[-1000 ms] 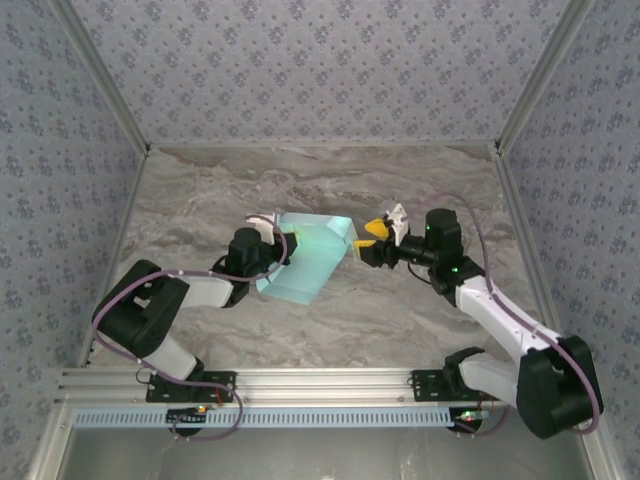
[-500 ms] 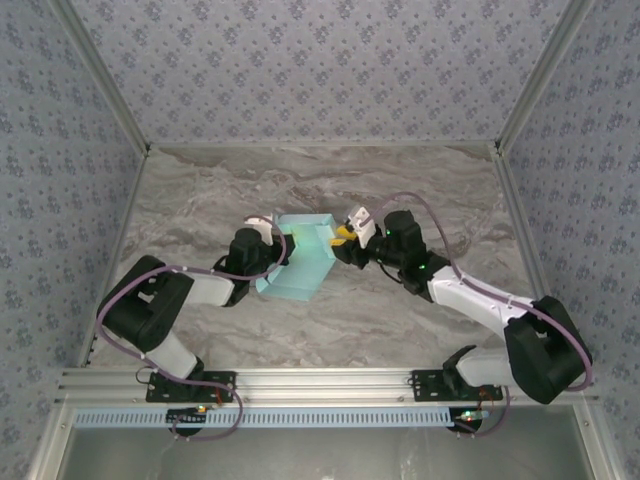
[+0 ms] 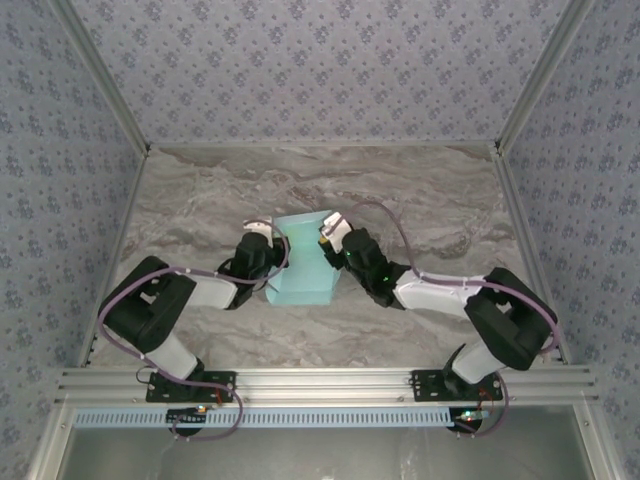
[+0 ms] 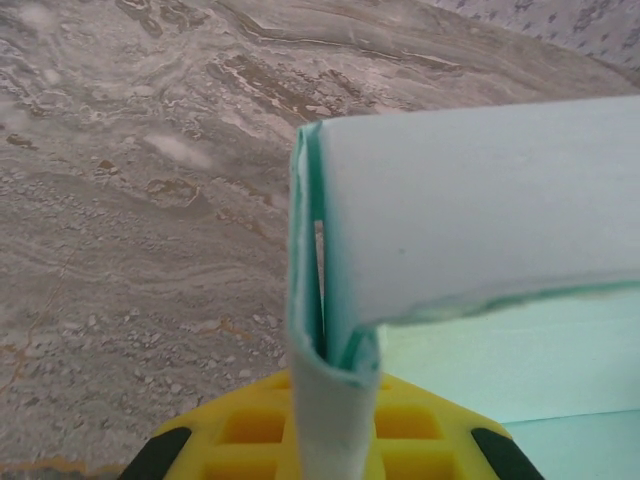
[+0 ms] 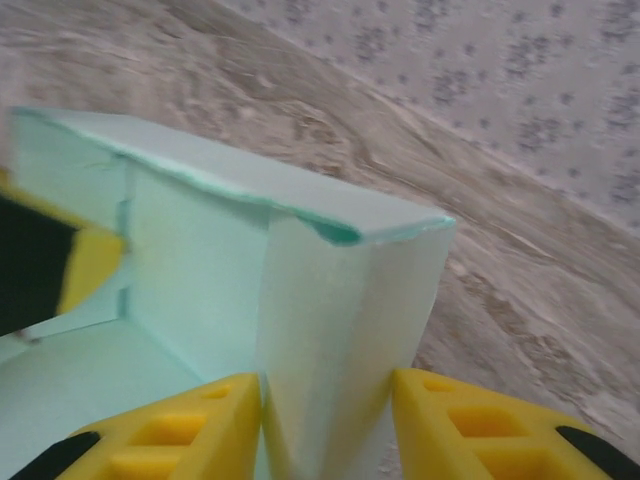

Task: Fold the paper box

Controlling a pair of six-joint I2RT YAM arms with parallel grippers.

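The paper box (image 3: pixel 300 268) is pale aqua card lying at the table's middle, its side walls folded up. My left gripper (image 3: pixel 272 246) is shut on the doubled-over left wall (image 4: pixel 330 300), with the yellow fingers (image 4: pixel 250 425) pinching it from below. My right gripper (image 3: pixel 330 236) is at the box's right far corner. Its two yellow fingers (image 5: pixel 190 425) stand on either side of a folded upright wall (image 5: pixel 340 330), still part open. From the right wrist view the left gripper's yellow and black tip (image 5: pixel 60 270) shows behind the opposite wall.
The box and both arms are over a grey marbled tabletop (image 3: pixel 200 190), walled by patterned panels (image 3: pixel 320 70) on three sides. An aluminium rail (image 3: pixel 320 385) carrying the arm bases runs along the near edge.
My right arm has swung left to the box and its jaws have partly closed around the right wall. The box looks narrower and more upright. The left gripper has held still.
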